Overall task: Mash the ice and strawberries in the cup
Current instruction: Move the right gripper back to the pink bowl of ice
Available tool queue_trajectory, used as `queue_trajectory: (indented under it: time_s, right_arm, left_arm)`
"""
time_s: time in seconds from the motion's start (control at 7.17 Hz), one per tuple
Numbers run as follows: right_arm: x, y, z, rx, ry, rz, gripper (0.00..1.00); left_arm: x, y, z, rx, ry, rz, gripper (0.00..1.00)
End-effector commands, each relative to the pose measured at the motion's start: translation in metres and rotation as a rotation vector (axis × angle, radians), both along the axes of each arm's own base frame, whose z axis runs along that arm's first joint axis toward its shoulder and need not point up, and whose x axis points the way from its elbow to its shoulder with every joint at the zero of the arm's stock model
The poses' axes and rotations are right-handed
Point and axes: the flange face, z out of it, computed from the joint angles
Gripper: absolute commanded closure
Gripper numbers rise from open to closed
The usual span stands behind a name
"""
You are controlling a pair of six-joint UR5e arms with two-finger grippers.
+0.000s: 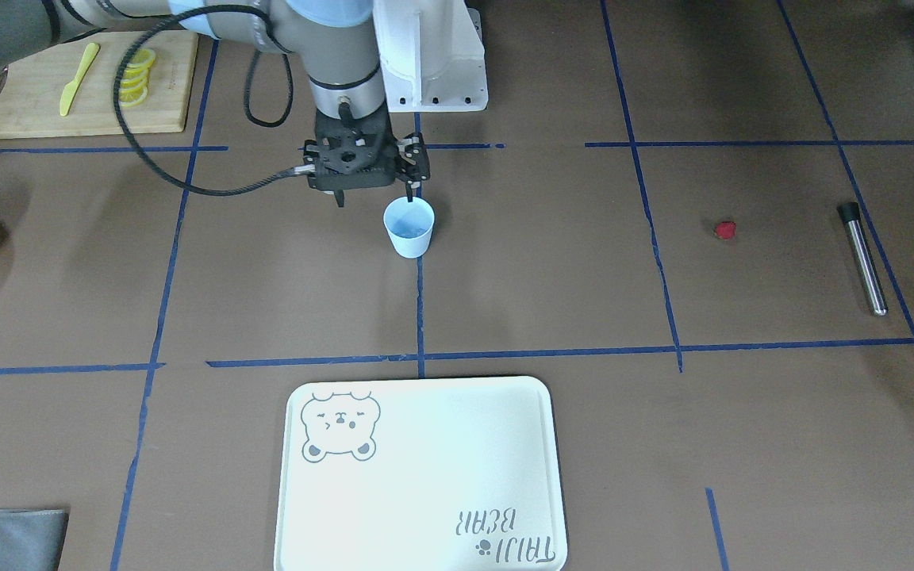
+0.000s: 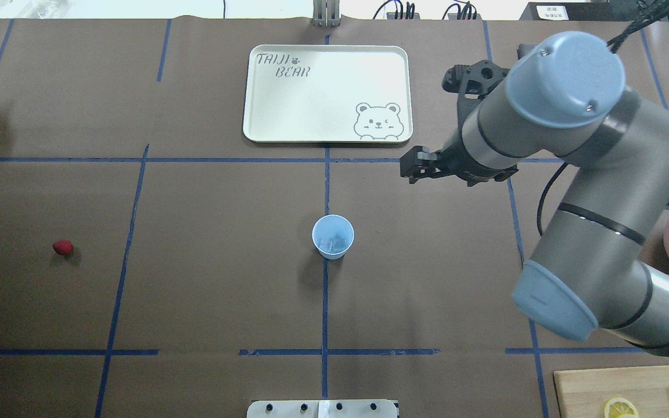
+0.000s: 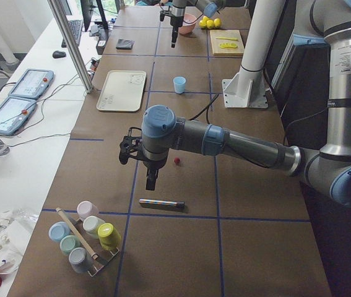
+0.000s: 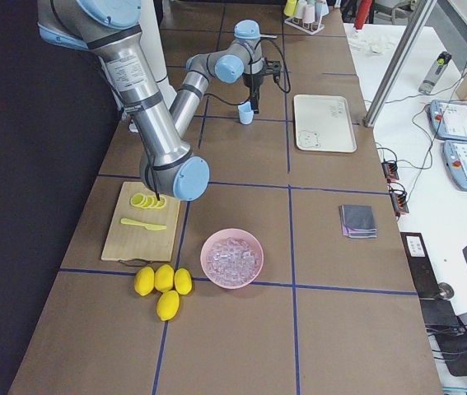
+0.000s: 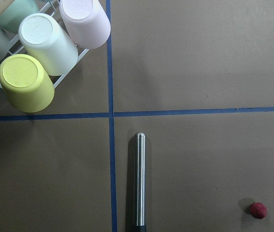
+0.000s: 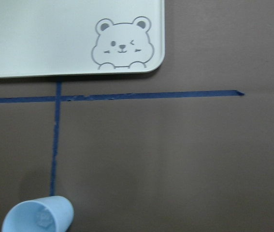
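The pale blue cup (image 1: 409, 230) (image 2: 333, 237) stands upright at the table's middle. Pale ice (image 2: 333, 244) (image 6: 43, 218) lies inside it. The red strawberry (image 1: 724, 230) (image 2: 63, 247) (image 5: 258, 210) lies alone on the table far toward my left side. My right gripper (image 1: 373, 198) hangs above the table just beside the cup, open, with nothing between its fingers. My left gripper (image 3: 151, 184) shows only in the exterior left view, hovering over the table near the strawberry (image 3: 176, 161); I cannot tell whether it is open or shut.
A steel rod with a black end (image 1: 862, 258) (image 5: 140, 179) lies beyond the strawberry, beside a rack of cups (image 5: 45, 43). A bear tray (image 1: 425, 476) lies across from the cup. A pink bowl of ice (image 4: 231, 257), whole lemons (image 4: 164, 284) and a cutting board (image 1: 28, 103) with lemon slices sit at my right.
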Motion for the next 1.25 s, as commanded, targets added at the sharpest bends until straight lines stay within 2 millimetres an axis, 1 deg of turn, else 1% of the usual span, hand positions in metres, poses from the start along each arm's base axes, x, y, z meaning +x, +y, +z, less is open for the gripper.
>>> queue_trajectory:
  time_s: [0.0, 0.14, 0.28, 0.42, 0.56, 0.7, 0.84, 0.98, 1.12]
  right_arm:
    - [0.06, 0.013, 0.068, 0.036, 0.09, -0.056, 0.01]
    - [0.094, 0.015, 0.096, 0.074, 0.133, -0.091, 0.01]
    - [0.119, 0.017, 0.119, 0.056, 0.121, -0.075, 0.01]
    - [0.156, 0.03, 0.164, 0.078, 0.069, -0.09, 0.01]
    - [0.201, 0.048, 0.23, 0.131, 0.033, -0.113, 0.01]
    - [0.233, 0.05, 0.283, 0.104, -0.039, -0.093, 0.01]
    - [0.259, 0.05, 0.328, 0.092, -0.075, -0.086, 0.01]
    - [0.28, 0.057, 0.357, 0.116, -0.03, -0.106, 0.01]
    - [0.291, 0.063, 0.381, 0.085, -0.007, -0.098, 0.01]
  left_arm:
    - [0.0, 0.0, -0.002, 0.006, 0.0, 0.0, 0.0]
    - [0.001, -0.001, -0.002, 0.008, 0.0, 0.002, 0.0]
    - [0.0, -0.001, -0.004, 0.012, 0.0, 0.0, 0.0]
    - [0.0, -0.001, -0.005, 0.014, 0.0, 0.0, 0.0]
    - [0.0, -0.001, -0.005, 0.014, 0.0, 0.0, 0.0]
    - [0.0, -0.001, -0.005, 0.012, 0.0, 0.0, 0.0]
    - [0.0, -0.001, -0.006, 0.014, 0.0, 0.0, 0.0]
    - [0.0, -0.001, -0.007, 0.017, 0.0, 0.0, 0.0]
    - [0.0, 0.001, -0.007, 0.017, 0.0, 0.0, 0.0]
